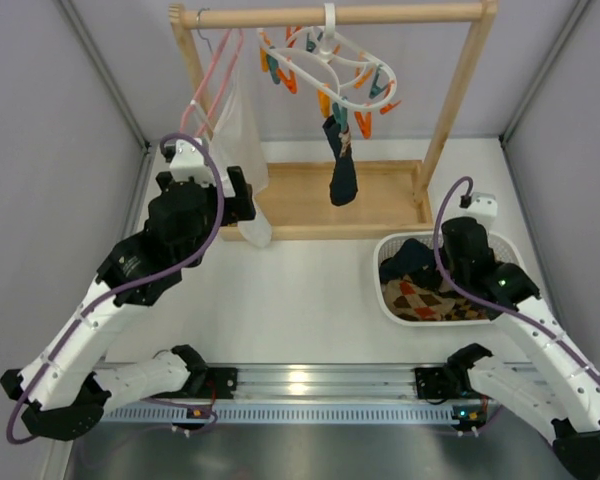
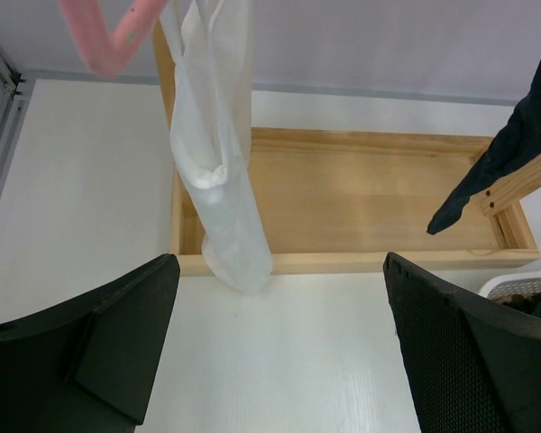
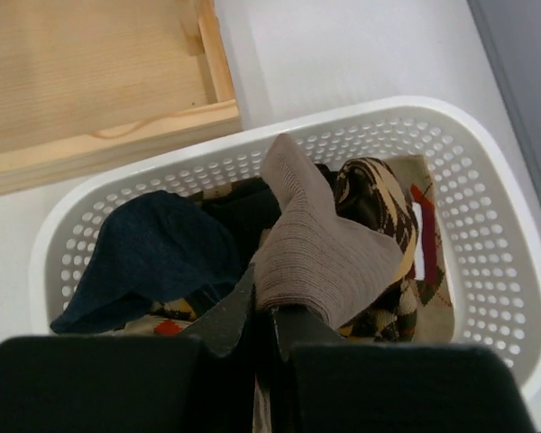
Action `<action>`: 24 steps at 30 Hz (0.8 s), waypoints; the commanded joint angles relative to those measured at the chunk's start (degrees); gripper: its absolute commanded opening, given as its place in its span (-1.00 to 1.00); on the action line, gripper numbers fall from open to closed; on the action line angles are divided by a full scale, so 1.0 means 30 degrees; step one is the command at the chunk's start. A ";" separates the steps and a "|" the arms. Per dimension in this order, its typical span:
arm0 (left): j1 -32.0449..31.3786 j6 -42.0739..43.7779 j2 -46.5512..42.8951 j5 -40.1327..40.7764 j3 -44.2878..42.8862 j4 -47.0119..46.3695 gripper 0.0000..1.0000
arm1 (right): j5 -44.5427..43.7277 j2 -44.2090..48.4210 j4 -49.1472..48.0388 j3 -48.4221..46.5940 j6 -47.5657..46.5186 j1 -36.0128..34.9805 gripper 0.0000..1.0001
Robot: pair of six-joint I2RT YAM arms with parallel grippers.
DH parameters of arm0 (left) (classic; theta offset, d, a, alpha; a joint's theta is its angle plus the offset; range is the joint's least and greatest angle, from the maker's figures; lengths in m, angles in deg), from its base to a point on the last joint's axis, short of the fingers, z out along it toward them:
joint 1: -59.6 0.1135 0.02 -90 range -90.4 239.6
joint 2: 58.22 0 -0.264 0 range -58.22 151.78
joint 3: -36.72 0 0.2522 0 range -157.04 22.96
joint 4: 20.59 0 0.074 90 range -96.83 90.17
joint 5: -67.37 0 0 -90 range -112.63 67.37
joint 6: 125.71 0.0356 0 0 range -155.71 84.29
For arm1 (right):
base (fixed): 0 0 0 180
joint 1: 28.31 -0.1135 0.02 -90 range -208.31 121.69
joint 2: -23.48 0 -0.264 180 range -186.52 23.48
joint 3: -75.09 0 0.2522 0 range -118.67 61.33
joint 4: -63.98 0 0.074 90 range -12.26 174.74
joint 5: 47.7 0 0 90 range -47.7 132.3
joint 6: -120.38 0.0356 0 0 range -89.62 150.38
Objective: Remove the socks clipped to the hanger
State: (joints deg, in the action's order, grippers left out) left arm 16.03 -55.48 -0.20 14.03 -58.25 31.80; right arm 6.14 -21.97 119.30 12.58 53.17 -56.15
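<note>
The white hanger (image 1: 330, 55) with orange and teal pegs hangs from the wooden rail. One dark sock (image 1: 342, 165) is still clipped to it and dangles over the wooden base; its toe (image 2: 500, 162) shows at the right of the left wrist view. My left gripper (image 1: 242, 195) is open and empty (image 2: 279, 352), high in front of the base and left of that sock. My right gripper (image 3: 264, 302) is over the white basket (image 3: 487, 225), shut on a taupe sock (image 3: 320, 239). A navy sock (image 3: 153, 248) and a diamond-patterned sock (image 3: 374, 194) lie in the basket.
A long white cloth (image 2: 216, 153) hangs from a thin pink hanger (image 1: 215, 70) at the rail's left end, just ahead of my left gripper. The rack's wooden base tray (image 1: 310, 200) and right upright (image 1: 450, 110) stand behind. The basket (image 1: 390, 250) sits at the right.
</note>
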 commanded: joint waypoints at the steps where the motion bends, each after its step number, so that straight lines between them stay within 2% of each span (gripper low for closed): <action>1: 0.0081 0.0085 -0.1320 -0.0151 0.0905 -0.0543 0.97 | 0.1877 -0.0434 -0.0403 0.0833 0.0695 0.1014 -1.00; 8: 0.0081 0.0495 -0.3340 -0.0941 0.2401 -0.0485 0.97 | 0.6543 -0.4439 -0.4739 0.4559 0.1602 0.4614 -1.00; 10: 0.0081 0.0642 -0.3693 -0.1205 0.2694 -0.0485 0.97 | 0.7245 -0.4974 -0.5618 0.5114 0.1953 0.4941 -0.91; 13: 0.0081 0.0730 -0.4367 -0.1323 0.3103 -0.0485 0.97 | 0.7892 -0.4452 -0.6382 0.5702 0.2511 0.5001 -0.79; 16: 0.0081 0.0730 -0.4749 -0.1177 0.3426 -0.0456 0.97 | 0.7020 -0.2930 -0.5423 0.5179 0.2629 0.5030 -0.67; 17: 0.0081 0.0730 -0.4837 -0.1177 0.3485 -0.0485 0.97 | 0.6812 -0.2201 -0.5097 0.4944 0.2571 0.5059 -0.61; 18: 0.0081 0.0701 -0.4867 -0.1235 0.3544 -0.0456 0.96 | 0.6665 -0.1874 -0.4804 0.4420 0.2455 0.5031 -0.39; 21: 0.0081 0.0555 -0.4984 -0.1352 0.3778 -0.0485 0.97 | 0.6547 -0.1023 -0.3399 0.3278 0.2015 0.5031 0.08; 24: 0.0081 0.0584 -0.5072 -0.1353 0.3866 -0.0456 0.97 | 0.6459 -0.0262 -0.1992 0.2280 0.1576 0.5089 0.26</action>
State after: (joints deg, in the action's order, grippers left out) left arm 16.05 -53.86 -14.98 10.76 -47.30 31.80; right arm 26.31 -25.12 109.09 24.27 58.98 -41.68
